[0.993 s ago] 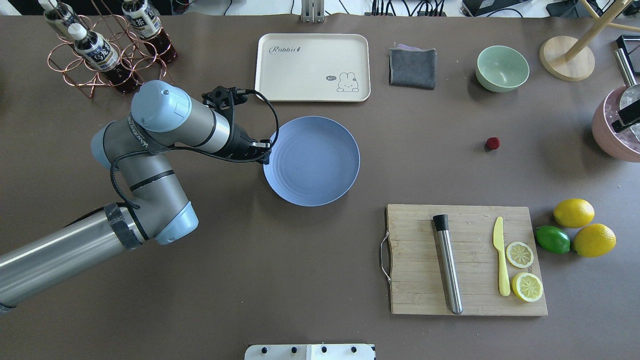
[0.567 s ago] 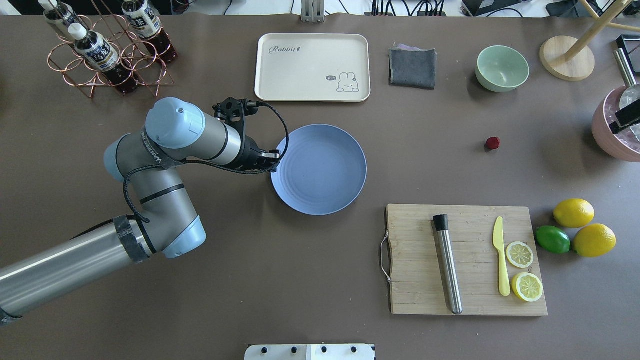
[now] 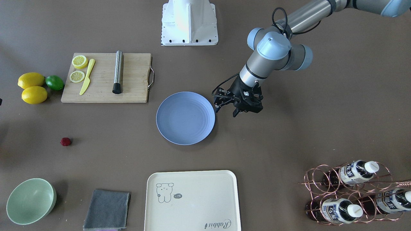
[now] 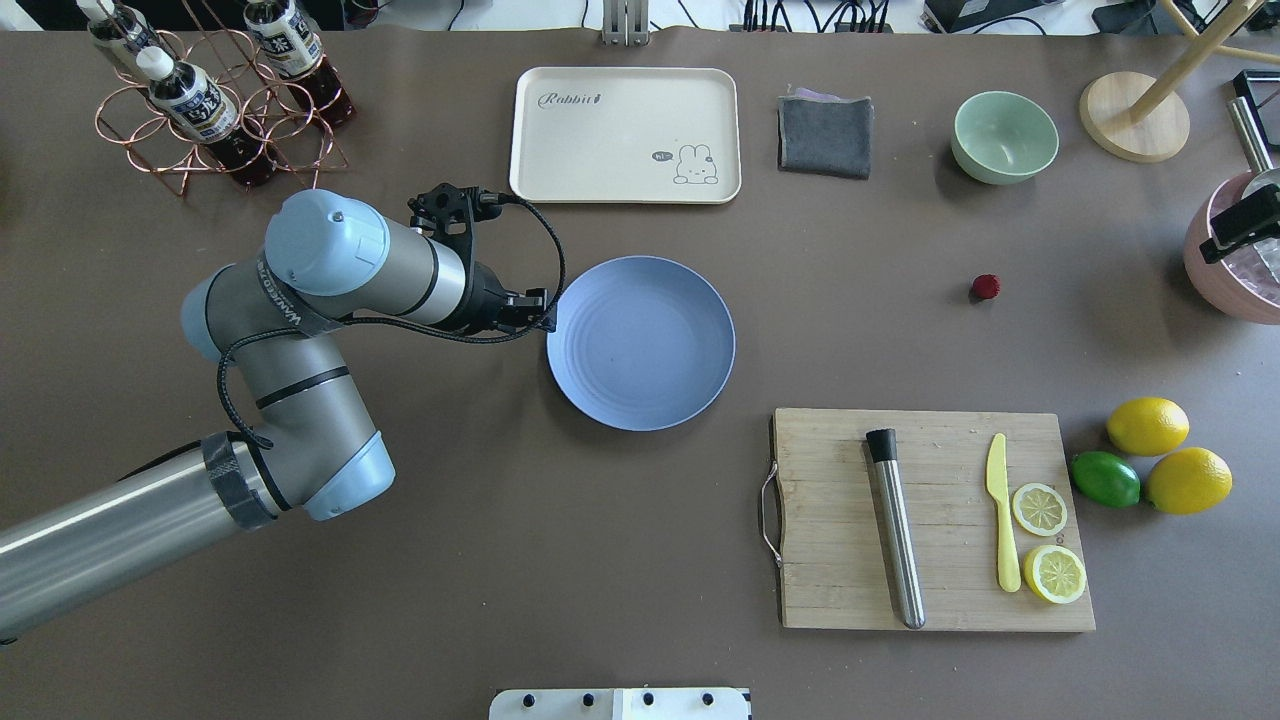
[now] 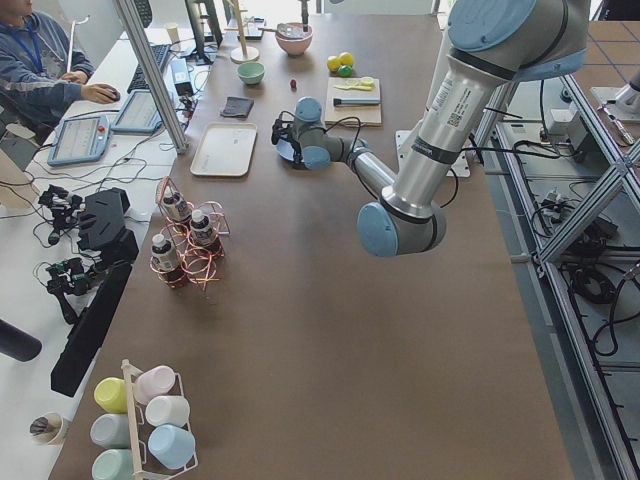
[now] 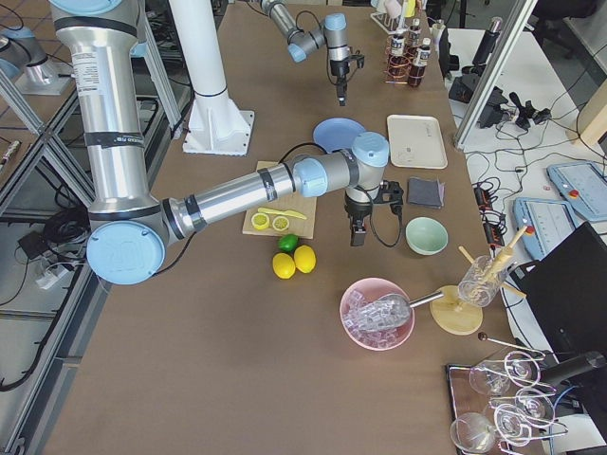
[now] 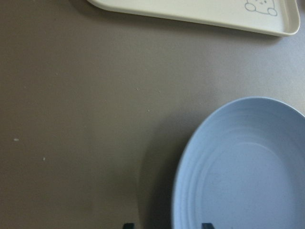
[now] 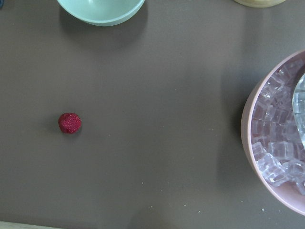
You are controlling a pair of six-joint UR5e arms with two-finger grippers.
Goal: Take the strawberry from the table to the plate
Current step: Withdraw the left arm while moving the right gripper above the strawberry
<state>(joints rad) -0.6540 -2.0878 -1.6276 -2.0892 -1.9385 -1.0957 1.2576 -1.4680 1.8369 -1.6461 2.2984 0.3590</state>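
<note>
The strawberry [image 4: 985, 287] [image 3: 65, 141] lies alone on the bare table [image 4: 850, 300], a small dark-red berry far right of the plate. It also shows left of centre in the right wrist view as the strawberry [image 8: 70, 123]. The blue plate [image 4: 640, 343] [image 3: 185, 117] is empty. My left gripper [image 4: 538, 310] [image 3: 226, 112] hovers at the plate's left rim, open, holding nothing; its fingertips [image 7: 127, 225] show spread apart. My right gripper [image 6: 356, 232] hangs over the table near the ice bowl; I cannot tell whether it is open or shut.
A cream tray [image 4: 625, 135], grey cloth [image 4: 825, 135] and green bowl [image 4: 1004, 137] line the far side. The cutting board [image 4: 830, 520] carries a muddler, knife and lemon slices, with lemons and a lime [image 4: 1105, 479] beside it. A pink ice bowl [image 4: 1225, 275] sits right, a bottle rack [image 4: 200, 100] far left.
The plate has slid to the right and a little toward the robot. My left arm went right with it, then drew back left, off the rim.
</note>
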